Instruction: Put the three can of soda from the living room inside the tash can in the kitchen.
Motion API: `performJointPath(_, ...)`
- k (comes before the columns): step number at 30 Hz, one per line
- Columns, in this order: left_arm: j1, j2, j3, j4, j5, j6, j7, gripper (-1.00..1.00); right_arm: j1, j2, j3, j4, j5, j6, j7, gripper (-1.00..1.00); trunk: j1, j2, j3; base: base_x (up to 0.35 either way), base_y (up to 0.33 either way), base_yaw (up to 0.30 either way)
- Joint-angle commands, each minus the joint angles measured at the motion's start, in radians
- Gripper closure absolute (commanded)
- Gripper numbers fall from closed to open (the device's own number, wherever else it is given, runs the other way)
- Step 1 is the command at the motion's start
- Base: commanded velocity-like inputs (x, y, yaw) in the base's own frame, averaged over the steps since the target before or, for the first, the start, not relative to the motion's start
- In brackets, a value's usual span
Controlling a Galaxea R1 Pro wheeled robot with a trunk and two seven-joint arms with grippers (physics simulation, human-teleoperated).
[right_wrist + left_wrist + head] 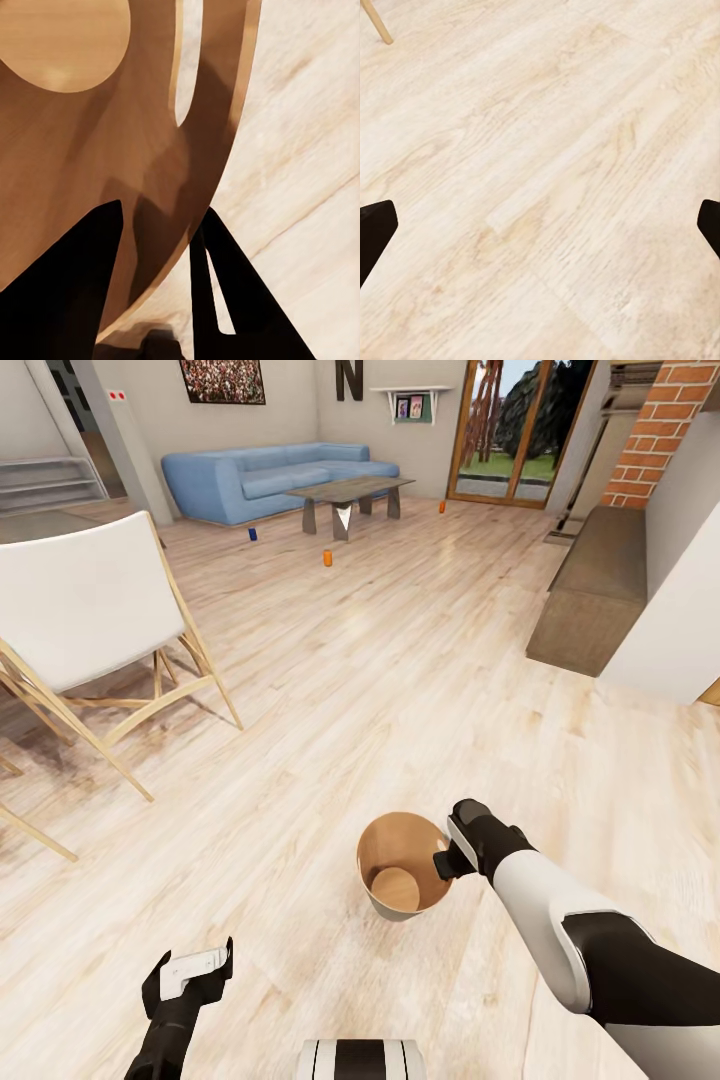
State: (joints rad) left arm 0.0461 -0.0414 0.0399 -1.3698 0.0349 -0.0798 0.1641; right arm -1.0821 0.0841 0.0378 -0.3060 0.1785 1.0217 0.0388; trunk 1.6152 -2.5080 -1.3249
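Note:
The tash can, a copper-brown bin with a tan inside, stands low in front of me on the wood floor. My right gripper is shut on its rim. In the right wrist view one finger is inside the bin wall and the other outside. Far ahead in the living room, a dark blue can of soda and two orange ones stand on the floor. My left gripper hangs open over bare planks, its fingers wide apart. The kitchen is out of view.
A white folding chair stands close at the left. A blue sofa and a low table are by the cans. A brown bench, a white wall and a brick column line the right, past glass doors.

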Motion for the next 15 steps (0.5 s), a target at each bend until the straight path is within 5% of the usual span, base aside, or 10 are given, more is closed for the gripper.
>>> performJointPath(1,0.000,0.000,0.000,0.000,0.000,0.000,0.000,-1.00,0.001,0.000,-0.003,0.001,-0.020,0.000,0.002,1.00,0.000,0.000,0.000,0.000,0.000,0.000)
performJointPath(15,0.000,0.000,0.000,0.003,-0.001,0.000,0.001,-1.00,0.001,-0.001,-0.004,-0.002,-0.020,-0.003,0.004,1.00,0.000,0.000,0.000,0.000,0.000,0.000)
